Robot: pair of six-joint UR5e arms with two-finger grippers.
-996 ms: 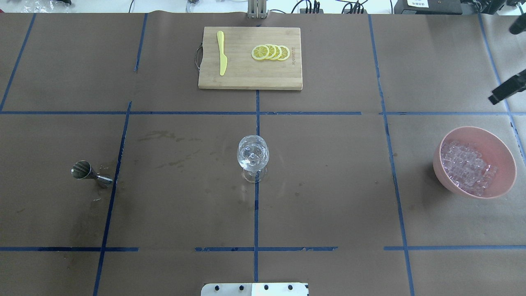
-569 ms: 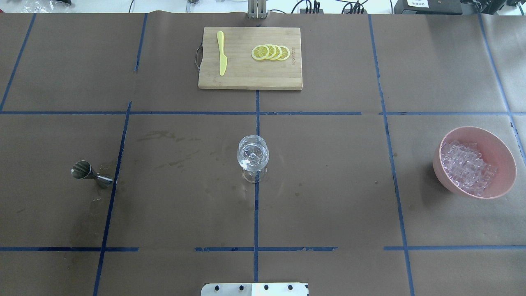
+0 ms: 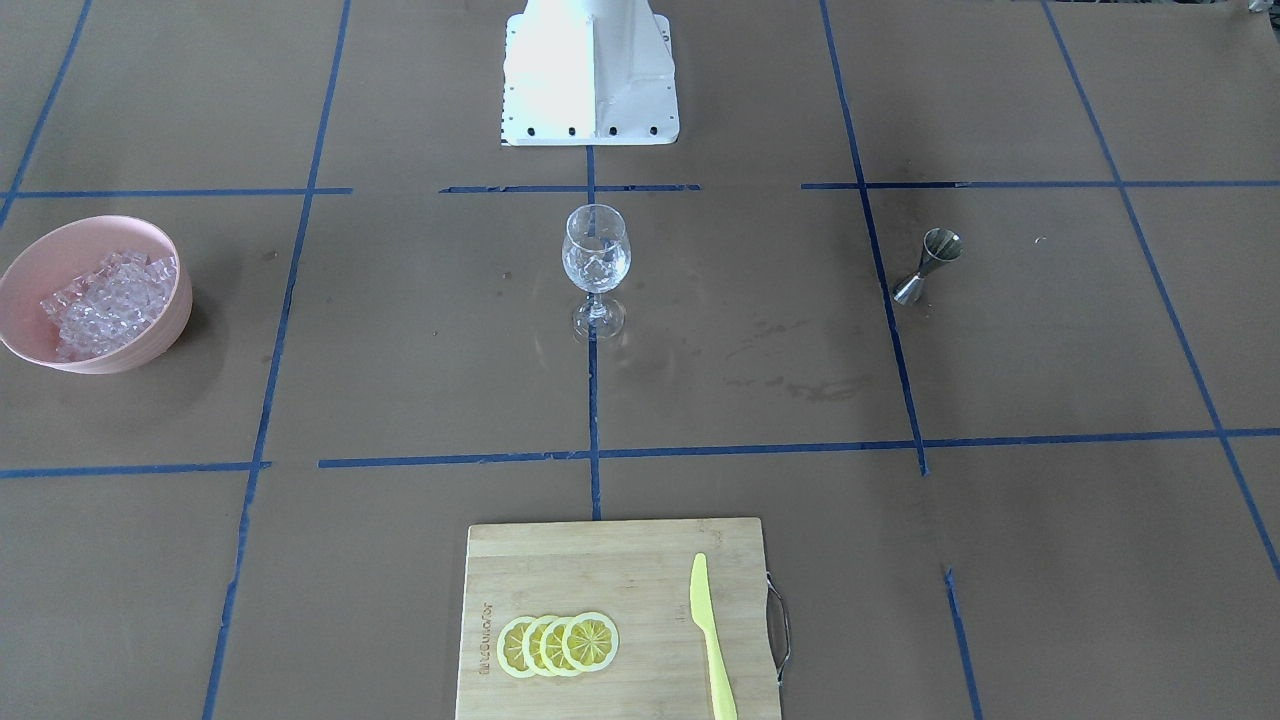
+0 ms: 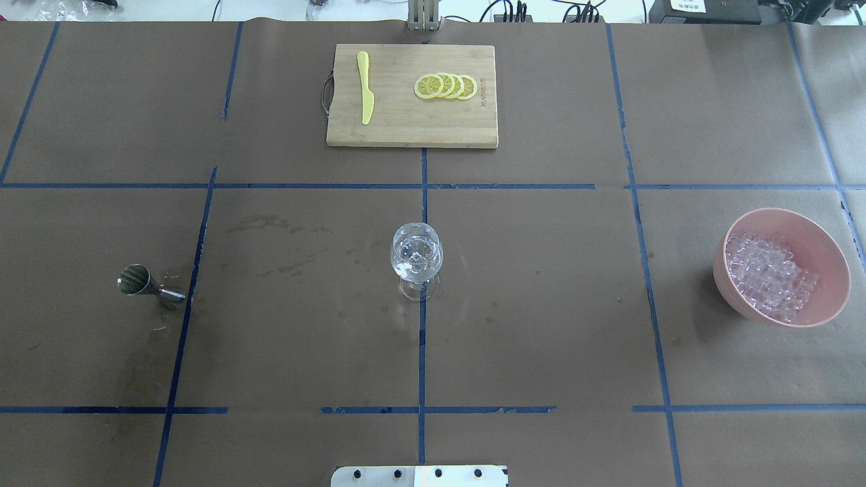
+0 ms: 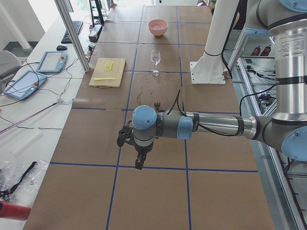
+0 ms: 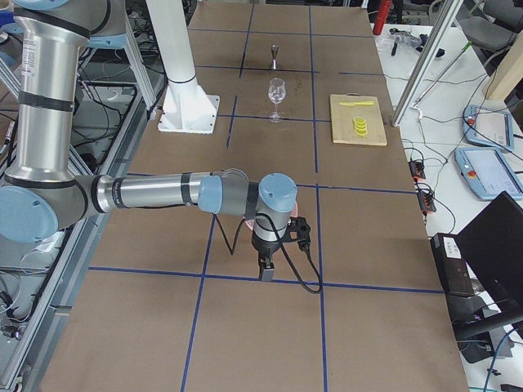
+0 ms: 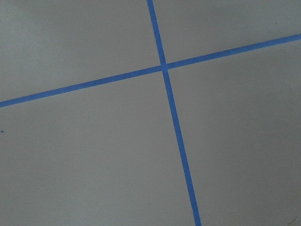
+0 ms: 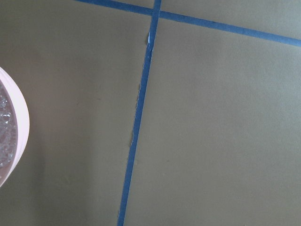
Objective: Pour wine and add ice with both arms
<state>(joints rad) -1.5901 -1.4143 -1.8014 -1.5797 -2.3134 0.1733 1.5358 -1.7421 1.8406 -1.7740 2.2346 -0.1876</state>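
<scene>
Retraction: right gripper [image 6: 266,269] exited overhead view within 1 s; I cannot tell its spread, nor that of left gripper [image 5: 139,163]. Ice [image 4: 771,274] fills pink bowl [image 4: 825,250] at table's [image 4: 541,304] right edge; centre wine glass [image 4: 416,253] appears to hold some. Task likely finished.

You have the overhead camera behind the base [image 4: 419,476], looking forward and down; the front camera faces it, steep. Both share the wine glass [image 4: 416,251]. End cameras look along the table [image 5: 144,40]; wrist cameras sit close above blue tape [image 7: 173,113].
</scene>
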